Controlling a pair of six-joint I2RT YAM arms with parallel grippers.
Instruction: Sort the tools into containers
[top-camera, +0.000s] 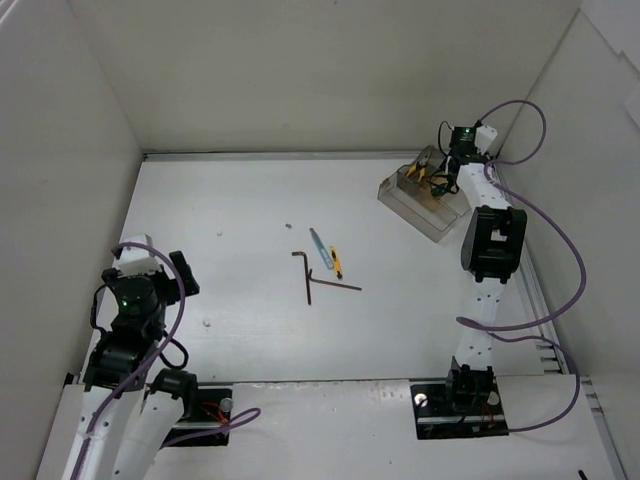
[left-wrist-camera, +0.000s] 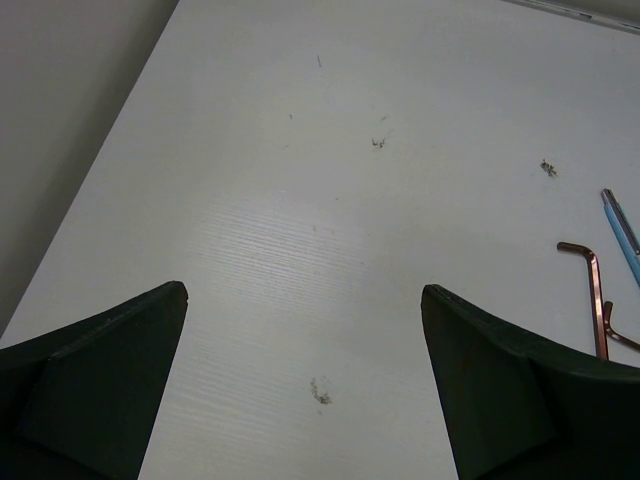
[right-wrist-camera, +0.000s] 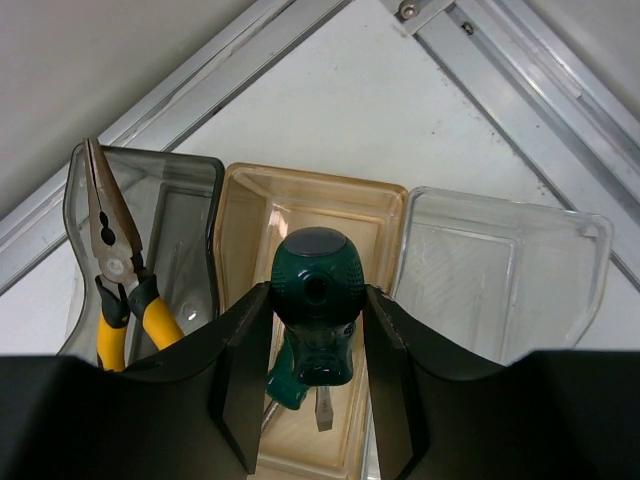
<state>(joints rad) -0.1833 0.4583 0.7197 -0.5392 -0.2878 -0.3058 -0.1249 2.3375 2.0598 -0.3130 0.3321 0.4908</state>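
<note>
My right gripper (right-wrist-camera: 316, 298) is shut on a green-handled screwdriver (right-wrist-camera: 314, 275), held tip-down over the brownish middle compartment (right-wrist-camera: 250, 215) of the clear box (top-camera: 408, 203). A second green handle (right-wrist-camera: 283, 386) lies in that compartment. Yellow-handled pliers (right-wrist-camera: 118, 270) sit in the left compartment. On the table's middle lie a light-blue utility knife, a small yellow tool (top-camera: 337, 263) and two dark hex keys (top-camera: 303, 272) (top-camera: 337, 285). My left gripper (top-camera: 165, 268) is open and empty at the table's left; its wrist view shows two hex keys (left-wrist-camera: 596, 297) and the blue knife (left-wrist-camera: 623, 232).
The box's right compartment (right-wrist-camera: 500, 265) holds nothing. The box stands in the far right corner by metal rails (right-wrist-camera: 520, 80) and white walls (top-camera: 330, 70). The right arm's purple cable (top-camera: 560, 240) loops along the right wall.
</note>
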